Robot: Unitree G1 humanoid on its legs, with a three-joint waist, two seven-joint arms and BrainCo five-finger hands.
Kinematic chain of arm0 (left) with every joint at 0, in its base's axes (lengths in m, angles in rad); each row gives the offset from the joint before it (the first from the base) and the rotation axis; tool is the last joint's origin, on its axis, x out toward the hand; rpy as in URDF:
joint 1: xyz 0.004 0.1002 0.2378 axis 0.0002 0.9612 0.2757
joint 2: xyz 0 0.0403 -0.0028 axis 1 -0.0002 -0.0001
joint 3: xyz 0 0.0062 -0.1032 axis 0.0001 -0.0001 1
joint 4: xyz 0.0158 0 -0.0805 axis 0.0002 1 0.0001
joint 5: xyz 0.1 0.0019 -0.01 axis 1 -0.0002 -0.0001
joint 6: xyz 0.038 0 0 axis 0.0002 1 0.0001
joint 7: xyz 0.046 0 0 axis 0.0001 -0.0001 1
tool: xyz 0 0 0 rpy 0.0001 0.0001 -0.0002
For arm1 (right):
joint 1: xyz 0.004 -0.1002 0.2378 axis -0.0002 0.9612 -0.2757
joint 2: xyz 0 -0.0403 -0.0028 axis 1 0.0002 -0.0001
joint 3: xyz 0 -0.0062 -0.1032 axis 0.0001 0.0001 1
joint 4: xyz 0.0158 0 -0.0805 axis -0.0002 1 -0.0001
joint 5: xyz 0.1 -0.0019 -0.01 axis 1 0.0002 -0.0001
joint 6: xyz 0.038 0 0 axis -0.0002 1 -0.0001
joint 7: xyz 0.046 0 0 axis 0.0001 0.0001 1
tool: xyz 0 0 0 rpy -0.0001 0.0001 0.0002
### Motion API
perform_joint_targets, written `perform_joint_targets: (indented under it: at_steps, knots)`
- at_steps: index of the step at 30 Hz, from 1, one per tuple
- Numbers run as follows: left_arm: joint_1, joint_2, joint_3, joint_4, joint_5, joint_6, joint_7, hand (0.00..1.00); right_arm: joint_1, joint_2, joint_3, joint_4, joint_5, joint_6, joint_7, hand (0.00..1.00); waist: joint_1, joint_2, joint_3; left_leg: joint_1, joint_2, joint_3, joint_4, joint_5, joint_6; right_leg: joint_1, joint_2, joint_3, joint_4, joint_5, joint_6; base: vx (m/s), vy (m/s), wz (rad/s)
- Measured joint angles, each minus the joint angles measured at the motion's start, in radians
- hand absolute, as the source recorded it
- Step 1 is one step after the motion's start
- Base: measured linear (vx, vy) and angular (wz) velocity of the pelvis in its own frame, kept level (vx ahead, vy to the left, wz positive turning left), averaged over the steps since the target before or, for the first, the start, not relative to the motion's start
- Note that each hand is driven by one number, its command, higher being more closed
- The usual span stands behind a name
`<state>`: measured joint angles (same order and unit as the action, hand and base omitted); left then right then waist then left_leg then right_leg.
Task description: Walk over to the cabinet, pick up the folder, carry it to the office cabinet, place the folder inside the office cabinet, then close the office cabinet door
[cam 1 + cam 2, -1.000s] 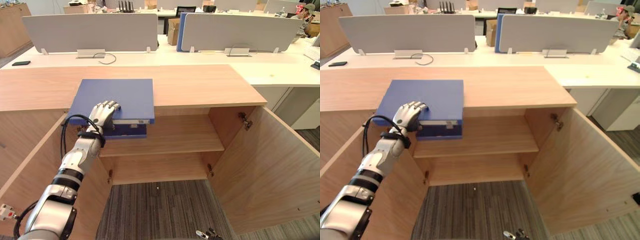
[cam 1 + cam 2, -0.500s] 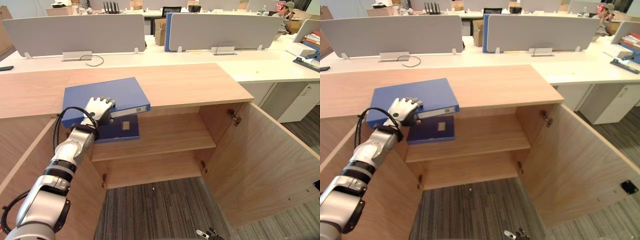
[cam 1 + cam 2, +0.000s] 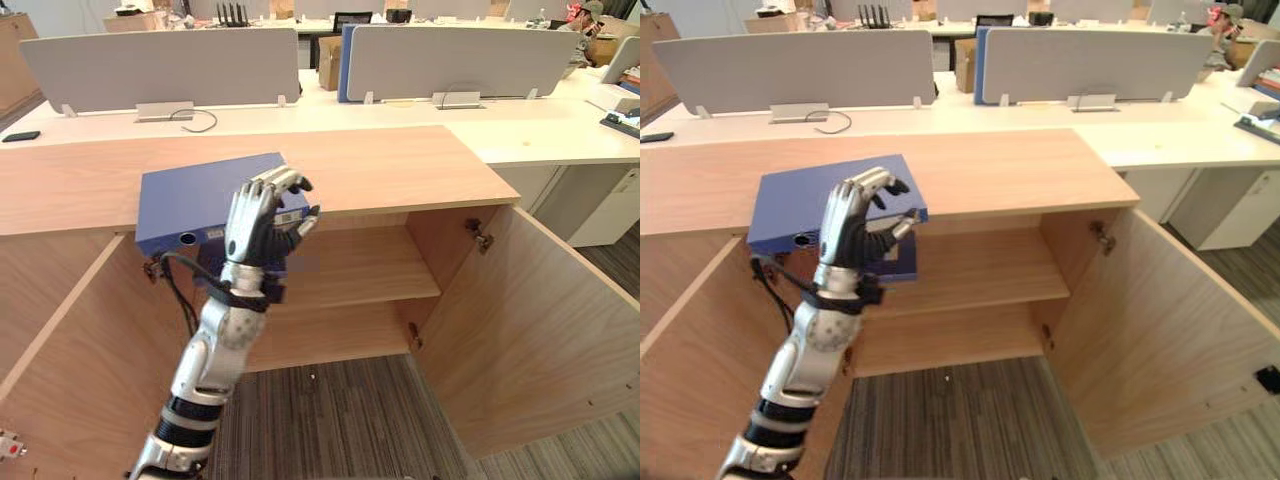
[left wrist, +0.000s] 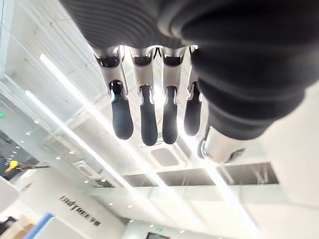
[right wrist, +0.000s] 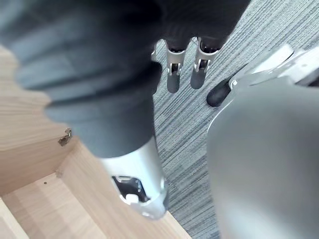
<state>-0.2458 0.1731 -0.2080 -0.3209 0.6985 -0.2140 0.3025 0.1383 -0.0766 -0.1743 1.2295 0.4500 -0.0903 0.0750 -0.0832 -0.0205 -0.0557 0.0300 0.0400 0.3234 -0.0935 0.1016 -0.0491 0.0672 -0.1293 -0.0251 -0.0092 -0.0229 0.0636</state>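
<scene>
**Folder on the bench edge, robot hand empty**

The blue folder (image 3: 190, 195) lay flat on the wooden bench (image 3: 400, 170) above the open cabinet, its near edge jutting out past the front lip over the shelf (image 3: 350, 270). It looked like a stiff board binder: rigid enough to lift by one side without sagging, moderately heavy if full, with smooth covers that could slide in a loose pinch. My guess was that the overhanging edge near the spine was the sensible place to grip, thumb beneath and fingers on top.

The left robot hand (image 3: 258, 215) stood raised in front of that edge, fingers pointing upward and spread apart, about half curled, closed on nothing. From where I stood I could not tell whether it touched the cover. The right robot hand (image 5: 173, 77) hung low beside the cabinet, fingers relaxed towards the carpet and empty.
</scene>
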Motion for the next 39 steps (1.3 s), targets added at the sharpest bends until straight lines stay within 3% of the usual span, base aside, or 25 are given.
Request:
perform_joint_targets:
  at_steps: [5,14,15,27,31,33,34,36,38,39]
  knots:
    - [0.019,-0.01,-0.024,-0.029,-0.041,-0.056,0.0,1.0,0.014,-0.022,0.008,0.002,0.0,-0.001,0.0,0.0,0.015,0.026,-0.024,-0.009,0.001,-0.003,0.0,0.006,0.006,-0.016,0.0,0.001,0.02,-0.007,0.003,-0.05,-0.003,0.02]
    - [0.035,0.051,-0.055,-0.029,-0.041,-0.068,0.0,1.0,0.016,-0.034,0.057,0.004,0.0,-0.001,0.0,0.0,0.016,0.022,-0.045,-0.012,0.001,-0.006,0.0,0.017,0.014,-0.017,0.0,0.001,0.019,-0.006,0.004,-0.01,-0.002,0.0]
    - [0.035,0.052,-0.059,-0.029,-0.041,-0.069,0.0,0.0,0.016,-0.034,0.057,0.005,0.0,-0.001,0.0,0.0,0.017,0.021,-0.045,-0.012,0.001,-0.006,0.0,0.018,0.014,-0.017,0.0,0.001,0.019,-0.006,0.004,0.0,0.0,0.0]
    - [0.041,0.075,-0.064,-0.056,-0.04,-0.083,0.009,0.0,0.015,-0.036,0.056,0.023,0.0,-0.001,0.0,0.0,0.019,0.014,-0.043,-0.03,0.015,-0.008,0.0,0.031,0.011,-0.041,0.013,0.001,0.031,-0.006,0.004,-0.01,-0.002,0.0]
    - [0.105,0.072,-0.005,-0.037,-0.038,-0.087,0.025,0.0,0.014,-0.036,0.058,0.023,-0.001,0.001,0.002,0.0,0.022,0.008,-0.037,-0.033,0.028,-0.011,0.007,0.031,0.007,-0.041,0.022,-0.001,0.033,-0.007,0.003,-0.01,-0.009,0.02]
    - [0.136,0.067,0.031,-0.038,-0.039,-0.087,0.041,0.0,0.009,-0.036,0.058,0.023,-0.001,0.0,0.002,0.0,0.024,0.0,-0.013,-0.092,0.048,-0.021,0.123,-0.015,0.007,-0.049,0.023,-0.01,0.043,-0.007,0.002,-0.06,-0.046,0.11]
    - [0.151,0.063,0.054,-0.044,-0.041,-0.086,0.053,0.0,-0.007,-0.035,0.057,0.023,-0.001,0.0,0.002,0.0,0.034,0.0,0.032,-0.158,0.084,-0.039,0.289,-0.075,0.007,-0.041,0.034,-0.022,0.053,-0.011,-0.003,-0.1,-0.058,0.14]
    - [0.198,0.034,0.099,-0.064,-0.041,-0.075,0.083,0.0,-0.027,-0.035,0.048,0.023,-0.017,0.0,-0.008,0.0,0.055,0.004,0.085,-0.302,0.157,-0.072,0.599,-0.117,0.027,-0.031,0.065,-0.027,0.068,-0.022,-0.028,-0.11,-0.055,0.07]
    - [0.254,-0.001,0.145,-0.098,-0.042,-0.063,0.116,0.0,-0.024,-0.037,0.05,0.031,-0.041,0.0,-0.026,0.0,0.081,0.013,0.099,-0.325,0.189,-0.088,0.695,-0.115,0.03,-0.001,0.083,-0.021,0.057,-0.027,-0.041,-0.04,-0.056,-0.13]
    - [0.275,-0.018,0.175,-0.123,-0.043,-0.059,0.133,0.0,-0.024,-0.038,0.05,0.037,-0.04,0.001,-0.034,0.0,0.092,0.007,0.095,-0.324,0.175,-0.118,0.682,-0.111,0.034,0.004,0.079,-0.018,0.043,-0.025,-0.046,0.0,-0.038,-0.11]
